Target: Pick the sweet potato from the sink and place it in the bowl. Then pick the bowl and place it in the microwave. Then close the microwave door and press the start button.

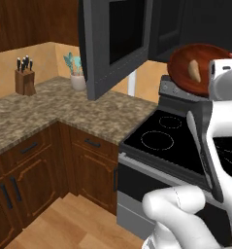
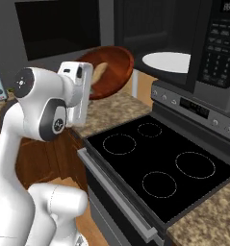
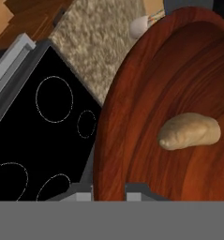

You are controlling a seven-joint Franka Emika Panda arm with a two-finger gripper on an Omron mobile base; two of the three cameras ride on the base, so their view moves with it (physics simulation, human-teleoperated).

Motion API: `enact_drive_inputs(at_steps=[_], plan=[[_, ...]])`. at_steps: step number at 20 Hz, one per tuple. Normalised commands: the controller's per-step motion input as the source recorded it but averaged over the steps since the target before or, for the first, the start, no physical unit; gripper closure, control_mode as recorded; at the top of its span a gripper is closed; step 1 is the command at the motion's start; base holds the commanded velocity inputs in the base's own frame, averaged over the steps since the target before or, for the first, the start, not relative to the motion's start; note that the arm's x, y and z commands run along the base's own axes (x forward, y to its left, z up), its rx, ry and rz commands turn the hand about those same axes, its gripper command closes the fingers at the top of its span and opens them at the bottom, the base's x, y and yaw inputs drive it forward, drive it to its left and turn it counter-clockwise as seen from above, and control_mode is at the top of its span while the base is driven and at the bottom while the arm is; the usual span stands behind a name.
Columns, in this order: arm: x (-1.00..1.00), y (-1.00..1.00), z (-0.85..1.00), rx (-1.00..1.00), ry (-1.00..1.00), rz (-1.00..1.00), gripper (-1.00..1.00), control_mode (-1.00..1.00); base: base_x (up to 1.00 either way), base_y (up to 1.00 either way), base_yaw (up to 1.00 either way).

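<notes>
My gripper (image 3: 109, 192) is shut on the near rim of the reddish-brown bowl (image 3: 151, 84), which passes between its two fingertips. The bowl (image 1: 185, 63) hangs tilted above the back of the stove, just in front of the microwave (image 2: 217, 53). The tan sweet potato (image 3: 189, 131) lies inside the bowl (image 2: 114, 67) and shows in the left base view as well (image 1: 194, 71). The microwave door (image 1: 115, 44) stands swung open to the left. The white turntable plate (image 2: 167, 61) sits inside the open cavity, right of the bowl. The sink is out of view.
The black stove top (image 2: 159, 158) with its burner rings lies below the bowl. A speckled counter (image 1: 64, 107) runs to the left, carrying a knife block (image 1: 25, 78) and a utensil holder (image 1: 77, 78). My own white arm (image 2: 44, 115) rises close by.
</notes>
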Motion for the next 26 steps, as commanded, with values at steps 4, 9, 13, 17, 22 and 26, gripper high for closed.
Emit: enact_drive_inputs(at_steps=[4, 9, 13, 17, 22, 26], plan=[[0.17, -0.34, 0.54, 0.00, 0.00, -0.09, 1.00, -1.00, 0.00, 0.00, 0.00], [0.30, -0.36, 0.36, 0.00, 0.00, -0.05, 1.00, -1.00, 0.00, 0.00, 0.00], [0.47, -0.31, 0.22, 0.00, 0.00, -0.02, 1.00, -1.00, 0.00, 0.00, 0.00], [0.48, -0.49, 0.10, 0.01, 0.00, 0.00, 1.00, -1.00, 0.00, 0.00, 0.00], [0.52, -0.51, 0.00, 0.00, 0.00, 0.00, 1.00, -1.00, 0.00, 0.00, 0.00], [0.69, -0.44, 0.00, 0.00, 0.04, 0.00, 1.00, -1.00, 0.00, 0.00, 0.00]])
